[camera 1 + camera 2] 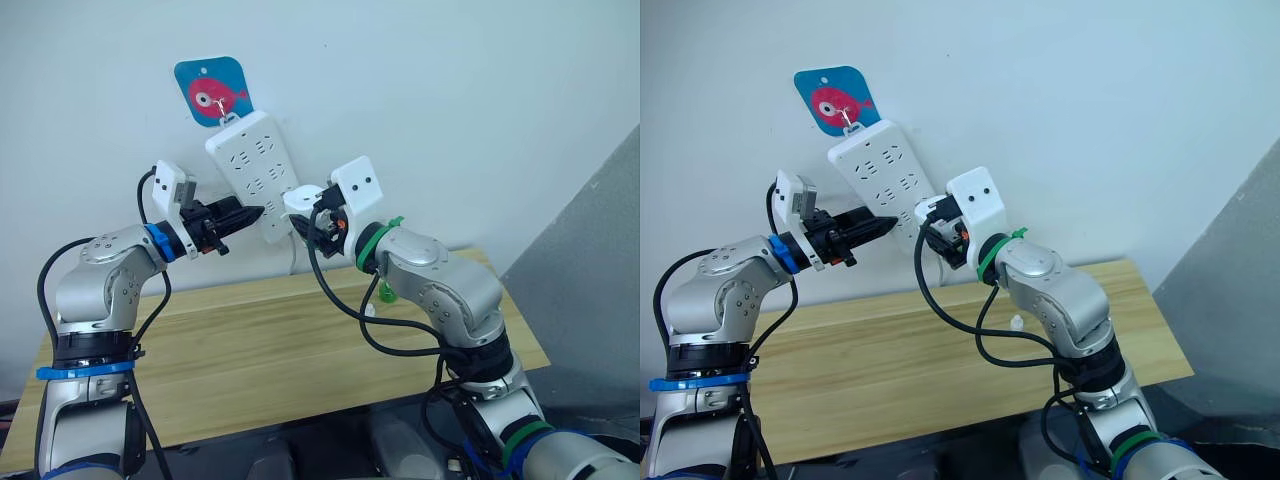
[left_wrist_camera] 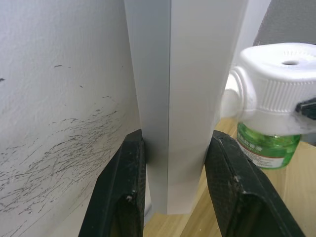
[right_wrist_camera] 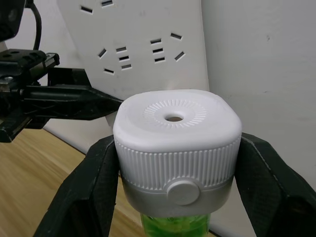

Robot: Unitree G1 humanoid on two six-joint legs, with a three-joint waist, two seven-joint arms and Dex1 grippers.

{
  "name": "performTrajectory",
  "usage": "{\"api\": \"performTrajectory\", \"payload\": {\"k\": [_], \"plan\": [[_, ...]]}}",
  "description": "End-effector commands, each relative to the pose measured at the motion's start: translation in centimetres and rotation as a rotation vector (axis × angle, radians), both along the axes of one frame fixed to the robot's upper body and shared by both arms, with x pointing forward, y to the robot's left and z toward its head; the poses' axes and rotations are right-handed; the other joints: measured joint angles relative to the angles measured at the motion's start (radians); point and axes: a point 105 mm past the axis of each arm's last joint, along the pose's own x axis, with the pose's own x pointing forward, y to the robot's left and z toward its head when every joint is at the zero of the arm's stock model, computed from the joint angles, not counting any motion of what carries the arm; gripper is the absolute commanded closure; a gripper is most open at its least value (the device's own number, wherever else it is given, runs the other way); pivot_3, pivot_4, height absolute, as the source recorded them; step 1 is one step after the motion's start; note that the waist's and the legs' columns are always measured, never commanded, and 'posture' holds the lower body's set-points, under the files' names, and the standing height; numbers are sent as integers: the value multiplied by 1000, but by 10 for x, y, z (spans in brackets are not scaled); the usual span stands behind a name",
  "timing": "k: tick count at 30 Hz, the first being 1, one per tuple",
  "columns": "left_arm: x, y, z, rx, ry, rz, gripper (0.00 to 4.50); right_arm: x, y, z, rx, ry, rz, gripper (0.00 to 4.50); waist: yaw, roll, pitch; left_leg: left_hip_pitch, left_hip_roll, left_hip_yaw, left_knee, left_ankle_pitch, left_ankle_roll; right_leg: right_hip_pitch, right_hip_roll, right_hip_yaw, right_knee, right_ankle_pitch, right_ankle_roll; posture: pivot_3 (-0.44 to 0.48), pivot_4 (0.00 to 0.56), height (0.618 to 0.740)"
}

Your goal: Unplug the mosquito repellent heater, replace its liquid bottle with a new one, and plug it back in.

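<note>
The white mosquito repellent heater (image 3: 177, 143) is clamped in my right gripper (image 3: 177, 148), with a green liquid bottle (image 3: 175, 221) fitted underneath it. I hold it up at the lower end of the wall-hung power strip (image 1: 255, 170), close against its face; its prongs are hidden. My left gripper (image 2: 175, 197) is shut on the strip's lower edge, its fingers (image 2: 123, 197) pressing either side. Another green bottle (image 1: 386, 292) stands on the table behind my right arm, next to a small white cap (image 1: 1017, 322). I cannot tell which bottle is the new one.
The wooden table (image 1: 260, 360) runs along the white wall below both arms. The strip hangs tilted from a blue hook plate (image 1: 212, 90) with a red fish. A grey panel (image 1: 590, 290) stands at the right.
</note>
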Motion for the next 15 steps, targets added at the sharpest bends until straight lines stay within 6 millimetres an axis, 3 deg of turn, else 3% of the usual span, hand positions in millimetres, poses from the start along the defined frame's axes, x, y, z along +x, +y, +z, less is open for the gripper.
{"api": "performTrajectory", "payload": {"k": [1,15], "plan": [[-4,-11,8,7,-36,-42,3171,-1,0,20,56,-86,-10,1571,0,0,0,0,0,0,0,0,0,0,0,0,0,0,0,-232,135,736],[-9,-18,7,-4,-5,-87,3177,-3,21,15,51,-107,55,1571,-7,0,0,0,0,0,0,0,0,0,0,0,1,0,1,-233,127,736]]}}
